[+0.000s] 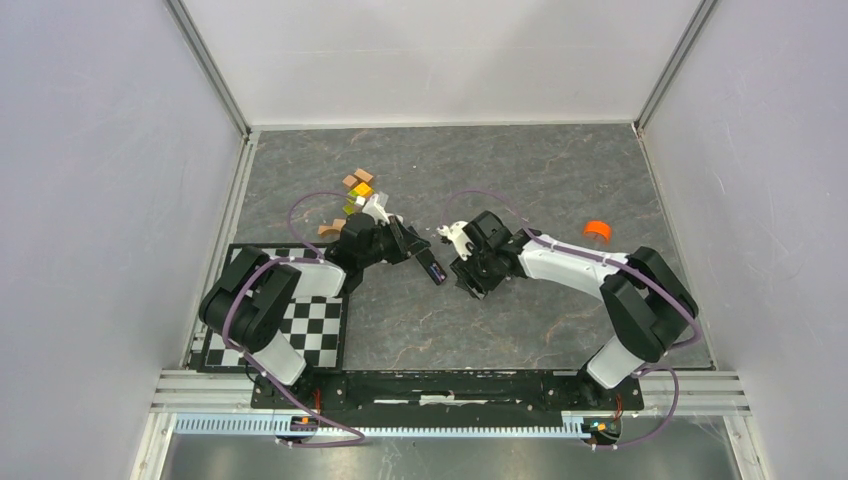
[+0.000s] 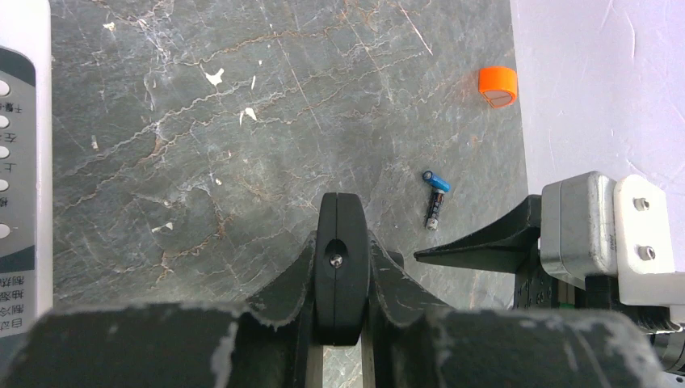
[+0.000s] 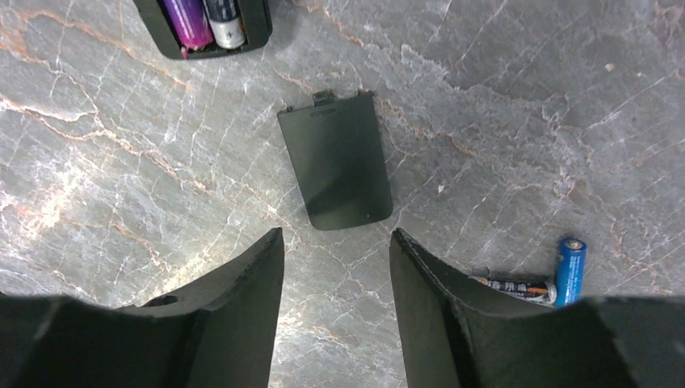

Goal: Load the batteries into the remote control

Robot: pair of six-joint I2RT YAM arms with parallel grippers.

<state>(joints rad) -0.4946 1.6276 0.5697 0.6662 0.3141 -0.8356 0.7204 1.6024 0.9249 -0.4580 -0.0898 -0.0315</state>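
My left gripper (image 2: pixel 341 242) is shut on a slim black remote control (image 2: pixel 341 267), seen end-on in the left wrist view. Its open battery bay (image 3: pixel 202 24) faces the right wrist camera and holds a purple battery (image 3: pixel 187 18) beside a dark one (image 3: pixel 224 20). The black bay cover (image 3: pixel 335 158) lies flat on the table just beyond my open right gripper (image 3: pixel 336 234), which has nothing between its fingers. A blue battery (image 3: pixel 570 271) and a black-labelled battery (image 3: pixel 513 287) lie on the table to its right. From above, the two grippers (image 1: pixel 405 243) (image 1: pixel 462 270) face each other mid-table.
A white handset with a grey button face (image 2: pixel 16 202) lies beside the left gripper. An orange round cap (image 1: pixel 597 230) sits at the right. Small coloured blocks (image 1: pixel 355 195) are scattered behind the left gripper, and a checkerboard mat (image 1: pixel 315 325) lies under the left arm.
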